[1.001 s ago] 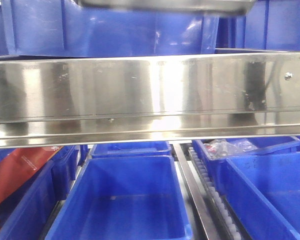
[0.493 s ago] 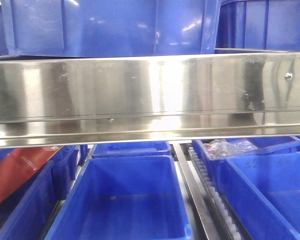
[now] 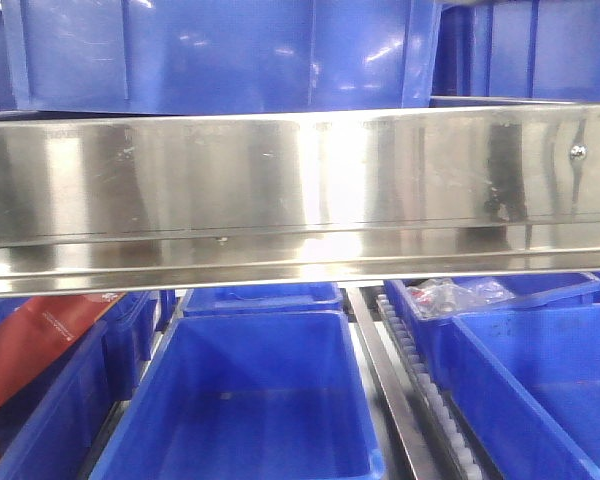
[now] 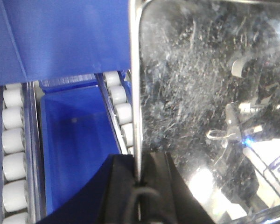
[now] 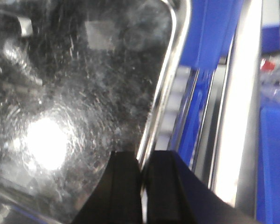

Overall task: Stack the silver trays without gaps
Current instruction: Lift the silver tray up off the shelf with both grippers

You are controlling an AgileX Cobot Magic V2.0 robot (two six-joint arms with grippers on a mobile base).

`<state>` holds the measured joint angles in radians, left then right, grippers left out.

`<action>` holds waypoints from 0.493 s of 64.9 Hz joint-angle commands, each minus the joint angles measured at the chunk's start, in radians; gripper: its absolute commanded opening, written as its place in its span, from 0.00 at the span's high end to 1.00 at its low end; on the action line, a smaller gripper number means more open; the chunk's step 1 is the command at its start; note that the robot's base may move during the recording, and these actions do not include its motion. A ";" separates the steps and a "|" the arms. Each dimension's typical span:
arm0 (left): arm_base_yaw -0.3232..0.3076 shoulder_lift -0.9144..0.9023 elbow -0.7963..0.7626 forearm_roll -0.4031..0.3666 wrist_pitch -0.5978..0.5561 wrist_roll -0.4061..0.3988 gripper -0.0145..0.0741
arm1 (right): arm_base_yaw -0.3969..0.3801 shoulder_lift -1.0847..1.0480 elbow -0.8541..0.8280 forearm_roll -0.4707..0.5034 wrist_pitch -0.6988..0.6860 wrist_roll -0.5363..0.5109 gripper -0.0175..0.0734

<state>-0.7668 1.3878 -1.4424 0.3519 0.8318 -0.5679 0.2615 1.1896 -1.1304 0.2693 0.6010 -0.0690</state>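
Observation:
A silver tray [image 4: 200,93] with a scratched, shiny floor fills the right of the left wrist view. My left gripper [image 4: 139,161] is shut on its thin left rim, one black finger on each side. In the right wrist view a silver tray [image 5: 84,84] fills the left, and my right gripper [image 5: 143,156] is shut on its right rim. No tray and no gripper shows in the front view.
A broad steel rail [image 3: 300,190] with a screw crosses the front view. Deep blue bins stand below it [image 3: 250,400] [image 3: 540,380] and behind it [image 3: 220,50]. White rollers [image 4: 11,140] run beside a blue bin [image 4: 74,154]. A red packet [image 3: 30,350] lies at lower left.
Two seconds ago the underside of a silver tray showed at the top edge of the front view. It has risen out of that view.

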 commanded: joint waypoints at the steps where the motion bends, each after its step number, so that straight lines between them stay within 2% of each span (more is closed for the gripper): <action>1: 0.012 -0.023 -0.003 0.084 0.013 0.006 0.86 | -0.010 -0.009 0.007 -0.072 -0.051 -0.026 0.88; 12: 0.012 -0.023 -0.003 0.086 0.013 0.006 0.86 | -0.010 -0.009 0.007 -0.028 -0.064 -0.026 0.88; 32: 0.012 -0.023 -0.003 0.088 0.015 0.006 0.86 | -0.010 -0.009 0.007 -0.028 -0.071 -0.026 0.88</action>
<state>-0.7668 1.3854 -1.4424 0.3691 0.8251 -0.5679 0.2615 1.1896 -1.1251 0.2887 0.5702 -0.0769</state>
